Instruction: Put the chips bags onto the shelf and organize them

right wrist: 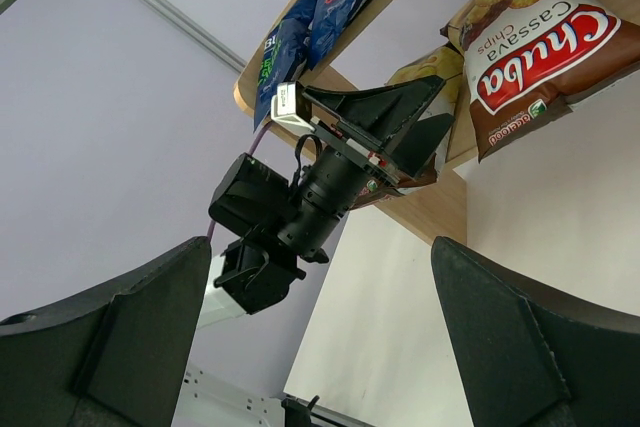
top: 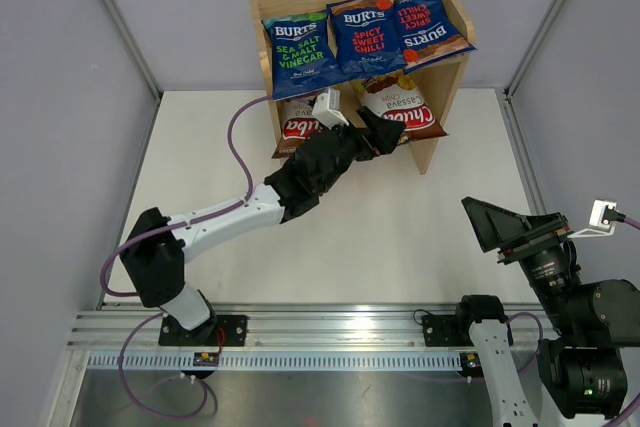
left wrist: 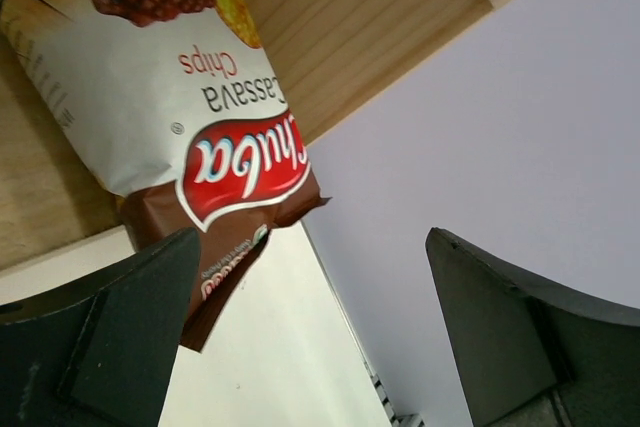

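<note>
All five bags are on the shelf point(top: 445, 147).

Upper tier, top centre of the overhead view: three Burts bags point(top: 367, 32) lie side by side and fill the width. The right-hand one is upside down.

Lower tier: two Chuba bags point(top: 400, 112), logos forward, brown bottom seams hanging past the front edge.

Left claw point(top: 385, 137) is at the lower tier, centre of the overhead view, between the two Chuba bags. In its wrist view the jaws are wide with nothing between them. One Chuba bag sits in the upper left of that view, flat on the wood with its seam over the lip. Its edge is overlapped by the finger at lower left. This reads as a nudging or let-go stance, not a grasp.

Right claw point(top: 492, 222) is at the lower right of the overhead view, well apart from the shelf. It is spread wide and empty, likely parked clear of the left arm's reach.

Judgement: placing looks done and only tidying is left. The overhanging Chuba bags have slick film and could slide off on a bump. Pushing them back toward the wall would settle them.
</note>
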### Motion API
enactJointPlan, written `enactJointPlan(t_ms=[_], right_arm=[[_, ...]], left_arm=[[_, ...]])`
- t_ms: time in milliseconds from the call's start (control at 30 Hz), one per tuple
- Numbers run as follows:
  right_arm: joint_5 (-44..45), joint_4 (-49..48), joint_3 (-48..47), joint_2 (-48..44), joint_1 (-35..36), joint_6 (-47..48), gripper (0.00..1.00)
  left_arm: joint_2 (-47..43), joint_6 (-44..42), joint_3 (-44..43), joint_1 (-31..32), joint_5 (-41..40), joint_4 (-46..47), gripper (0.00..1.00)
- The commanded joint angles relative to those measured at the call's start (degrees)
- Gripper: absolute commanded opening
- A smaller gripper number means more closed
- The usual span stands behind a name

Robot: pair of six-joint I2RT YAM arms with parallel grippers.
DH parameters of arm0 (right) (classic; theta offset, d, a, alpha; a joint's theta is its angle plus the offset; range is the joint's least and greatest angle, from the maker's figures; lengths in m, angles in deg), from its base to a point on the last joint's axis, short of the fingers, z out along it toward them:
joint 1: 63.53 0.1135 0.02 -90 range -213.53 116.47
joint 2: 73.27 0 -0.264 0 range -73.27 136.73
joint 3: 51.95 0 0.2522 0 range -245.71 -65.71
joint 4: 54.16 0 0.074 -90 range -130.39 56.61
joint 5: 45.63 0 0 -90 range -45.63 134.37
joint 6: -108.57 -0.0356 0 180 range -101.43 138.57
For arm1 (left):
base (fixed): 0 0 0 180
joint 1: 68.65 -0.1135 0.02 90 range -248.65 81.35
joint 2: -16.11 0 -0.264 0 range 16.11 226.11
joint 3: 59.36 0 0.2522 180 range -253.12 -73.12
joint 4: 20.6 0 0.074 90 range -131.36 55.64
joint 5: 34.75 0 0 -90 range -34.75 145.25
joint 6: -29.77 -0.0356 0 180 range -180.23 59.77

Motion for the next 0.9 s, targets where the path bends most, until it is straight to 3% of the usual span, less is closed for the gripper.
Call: enactJointPlan(t_ms=[0, 333, 567, 800, 867], right_arm=[[-1.4, -2.4, -0.5, -0.2, 0.4, -0.3, 1.0], [-1.3, -2.2, -1.3, 0.0, 0.4, -0.2, 0.99], [0.0, -2.3, -1.2, 0.6, 0.5, 1.7, 1.0], [2.8, -0.1, -2.1, 3.5, 0.4, 14.5, 0.99], [2.2, 1.2, -1.9, 5.0, 0.4, 17.7, 1.0]], left_arm=[[-2.9, 1.1, 0.1, 0.7, 1.0, 3.6, 0.99], [-5.6, 5.4, 4.7, 2.0, 1.7, 4.3, 0.99], [-11.7, 1.7, 8.3, 7.2, 0.2, 2.6, 0.99], [-23.5, -7.6, 13.2, 15.9, -10.5, -9.3, 0.99], [-27.4, -10.9, 14.4, 19.7, -18.7, -17.6, 0.99]])
